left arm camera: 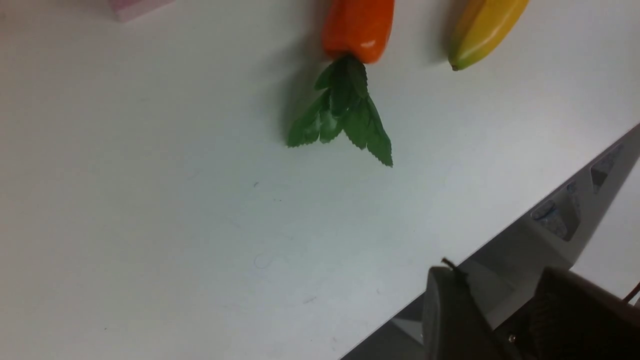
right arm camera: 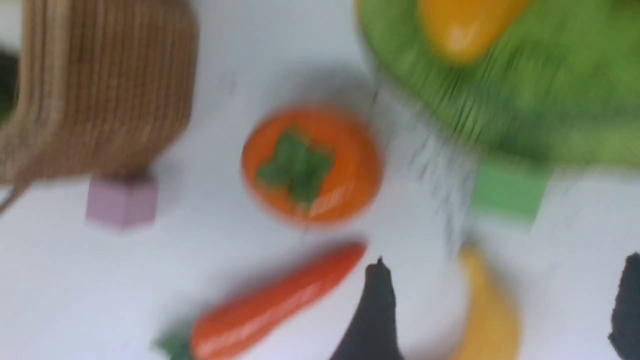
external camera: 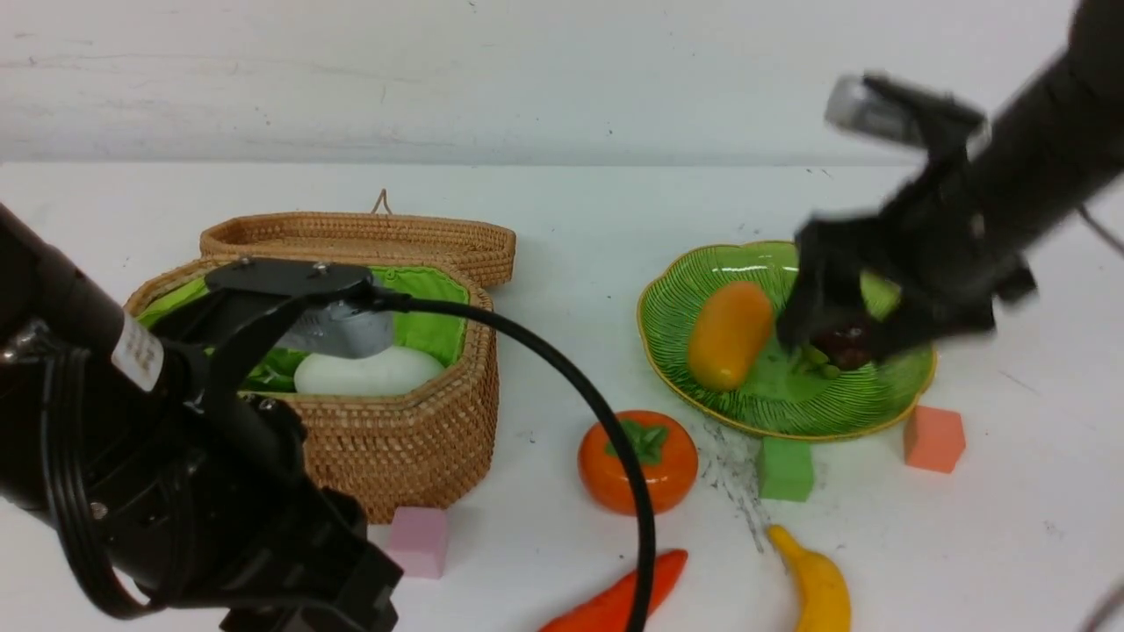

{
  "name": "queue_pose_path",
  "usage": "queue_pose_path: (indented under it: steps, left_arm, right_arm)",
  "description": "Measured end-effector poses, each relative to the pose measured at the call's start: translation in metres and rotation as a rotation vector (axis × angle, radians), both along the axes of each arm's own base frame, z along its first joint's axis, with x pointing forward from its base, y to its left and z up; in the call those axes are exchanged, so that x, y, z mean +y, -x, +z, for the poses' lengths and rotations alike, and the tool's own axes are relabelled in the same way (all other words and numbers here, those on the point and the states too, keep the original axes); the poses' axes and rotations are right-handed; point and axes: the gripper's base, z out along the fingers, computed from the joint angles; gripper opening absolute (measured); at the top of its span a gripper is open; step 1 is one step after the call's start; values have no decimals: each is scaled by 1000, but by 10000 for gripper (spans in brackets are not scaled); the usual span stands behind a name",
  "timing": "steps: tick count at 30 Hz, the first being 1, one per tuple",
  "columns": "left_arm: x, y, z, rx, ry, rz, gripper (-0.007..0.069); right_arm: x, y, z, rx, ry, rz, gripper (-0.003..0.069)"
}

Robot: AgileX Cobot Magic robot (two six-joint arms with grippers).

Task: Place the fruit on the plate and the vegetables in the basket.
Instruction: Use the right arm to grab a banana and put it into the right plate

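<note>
The basket stands open at the left with the white radish on its green lining. The green plate at the right holds the mango and the dark mangosteen. My right gripper moves blurred high above the table, open and holding nothing. On the table lie the persimmon, the banana and the red-orange carrot. My left gripper hangs open and empty by the table's front edge, short of the carrot.
A pink cube sits against the basket's front. A green cube and an orange cube touch the plate's near rim. The basket lid lies back behind it. The left arm's cable arcs across the persimmon.
</note>
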Motion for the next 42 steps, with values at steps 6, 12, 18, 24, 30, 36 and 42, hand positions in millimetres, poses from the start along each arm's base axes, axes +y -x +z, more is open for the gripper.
queue_pose_path:
  steps: [6,12,18,24,30,36,42]
  left_arm:
    - [0,0,0,0,0,0,239]
    - [0,0,0,1,2,0,239]
    - [0,0,0,3,4,0,239]
    - [0,0,0,4,6,0,239]
    - [-1,0,0,5,6,0,239]
    - [-1,1,0,7,9,0,239]
    - [-1,1,0,7,9,0,239]
  right_arm:
    - [10,76,-64,77,-36,-146,584]
    - [9,83,-110,89,-4,-214,584]
    - [10,70,-153,70,148,-69,532]
    - [10,80,-141,117,172,123,329]
    - [-19,45,-49,-123,23,-85,332]
    - [-74,-7,-1,-359,-161,-553,332]
    - [-88,-48,-43,-373,-134,-665,332]
